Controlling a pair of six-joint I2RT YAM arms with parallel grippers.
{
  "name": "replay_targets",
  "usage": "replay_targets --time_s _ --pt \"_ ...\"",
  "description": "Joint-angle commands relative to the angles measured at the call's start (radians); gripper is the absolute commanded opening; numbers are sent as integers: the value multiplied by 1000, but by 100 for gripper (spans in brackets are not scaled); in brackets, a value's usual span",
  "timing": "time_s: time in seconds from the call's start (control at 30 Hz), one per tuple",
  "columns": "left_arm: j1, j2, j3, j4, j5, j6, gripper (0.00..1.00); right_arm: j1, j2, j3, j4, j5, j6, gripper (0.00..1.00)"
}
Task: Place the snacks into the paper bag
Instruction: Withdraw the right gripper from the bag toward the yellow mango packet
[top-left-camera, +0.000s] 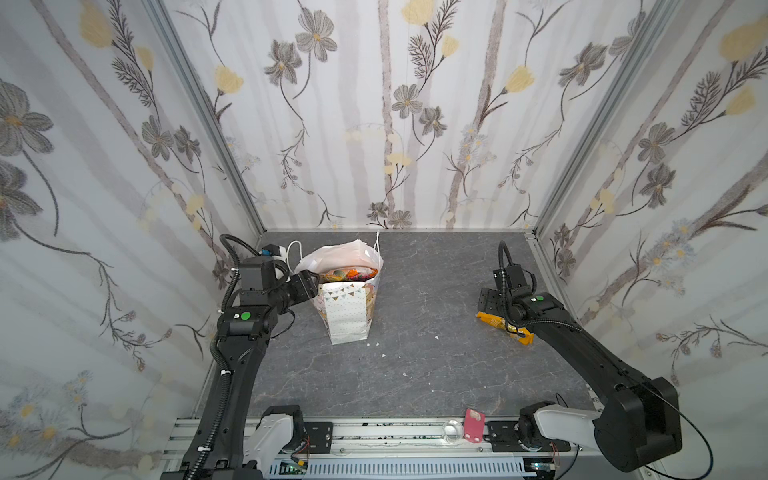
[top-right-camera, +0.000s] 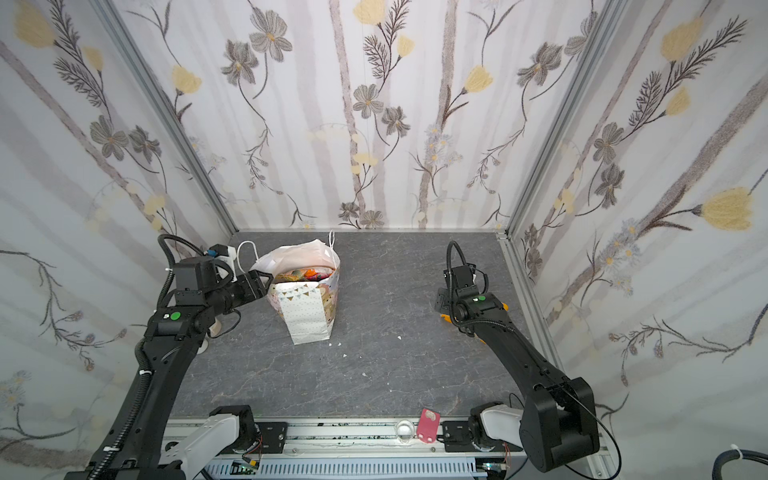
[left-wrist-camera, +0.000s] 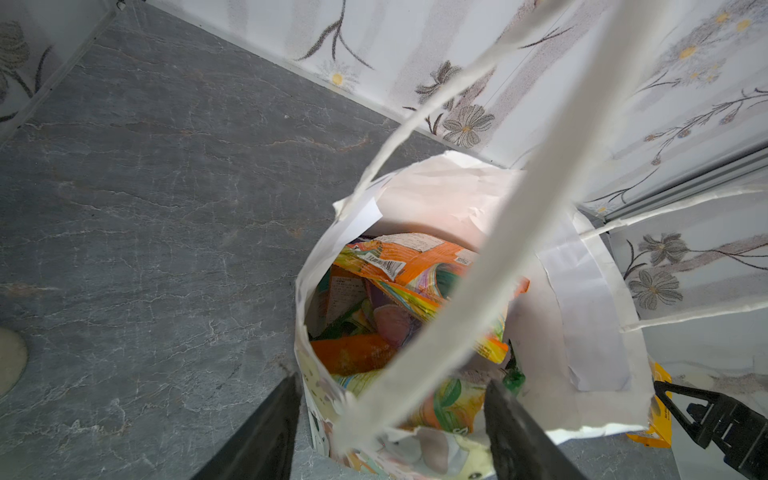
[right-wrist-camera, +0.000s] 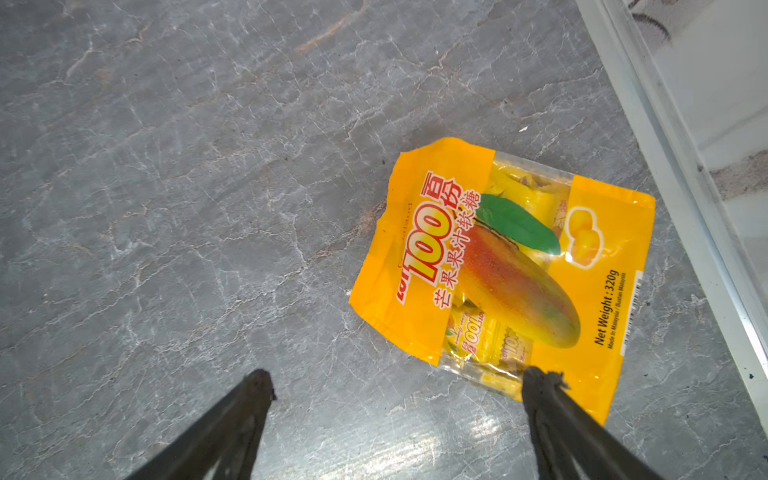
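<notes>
Wide open at the right gripper (right-wrist-camera: 399, 380), hovering over a yellow packet (right-wrist-camera: 498, 257) flat on the desk (right-wrist-camera: 166, 208). Half open at the left gripper (left-wrist-camera: 392, 384), straddling the rim of the upright bag (top-left-camera: 347, 316), already full of snacks (left-wrist-camera: 415, 266).

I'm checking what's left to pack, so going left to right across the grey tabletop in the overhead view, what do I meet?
Left gripper at the bag's rim → tall white paper gift bag, stuffed with colourful snack packets → flat yellow-orange plastic snack packet.
</notes>
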Motion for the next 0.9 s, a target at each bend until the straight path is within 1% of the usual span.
replay_targets --time_s 0.0,0.1,0.3,0.57,0.63,0.73,0.87 --pt "2 -7 -5 18 2 10 69 -40 25 -23 82 -53 -6 93" --pt "2 -5 -4 18 1 10 69 -72 59 -33 124 -92 -13 93" --pt "1 -5 -3 16 -1 12 69 -102 134 -33 167 -126 -34 93" --pt "2 -10 -5 6 -12 18 70 -110 196 -48 206 -151 -47 93" --pt "2 -10 -6 6 -12 18 70 -110 214 -52 218 -173 -49 93" --pt "2 -10 -6 6 -12 19 70 -108 238 -62 246 -237 -51 91" --pt "1 -9 -2 4 -16 19 70 -79 243 -78 289 -308 -46 90"
